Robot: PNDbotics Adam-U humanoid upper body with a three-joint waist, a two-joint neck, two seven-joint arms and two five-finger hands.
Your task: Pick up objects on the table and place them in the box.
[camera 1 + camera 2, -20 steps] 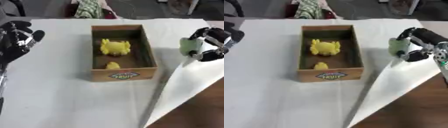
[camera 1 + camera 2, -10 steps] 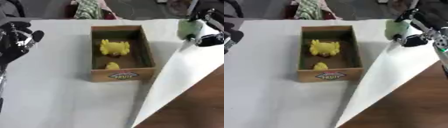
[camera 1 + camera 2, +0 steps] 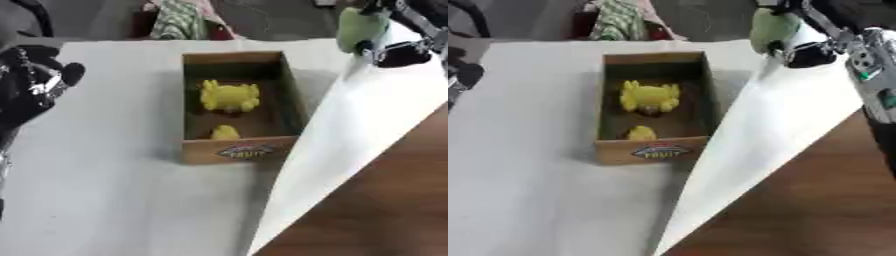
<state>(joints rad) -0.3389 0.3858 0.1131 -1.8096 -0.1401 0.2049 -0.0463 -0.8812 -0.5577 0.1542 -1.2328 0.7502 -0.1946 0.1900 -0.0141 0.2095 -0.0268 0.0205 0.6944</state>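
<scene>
right hand up high with a green thing, cloth dragged along

right hand [image 3: 802,37] is raised near the top right of the view, fingers curled round a pale green rounded object [image 3: 773,26]; can't make out what the object actually is, just a soft green blob shape; the hand also seems to have caught the white tablecloth [image 3: 114,190], because the cloth's right edge is pulled up into a sharp peak right under the hand, and the bare brown table [image 3: 815,200] shows underneath at the lower right.

left hand [image 3: 35,82] sits at the left edge of the view, over the cloth, well apart from everything else; its black fingers look curled in with nothing in them.

cardboard box [image 3: 197,150] stands in the middle of the cloth, open top, long side running away from the robot, a printed label on the near wall; inside are 2 yellow things: a bigger yellow toy [image 3: 229,96] around the middle of the box floor, and a small yellow lump [image 3: 225,132] nearer the front wall, just apart from the bigger one.

green object is held above and to the right of the box's far right corner, not over the opening; some striped fabric [image 3: 179,20] lies beyond the far edge of the table
</scene>
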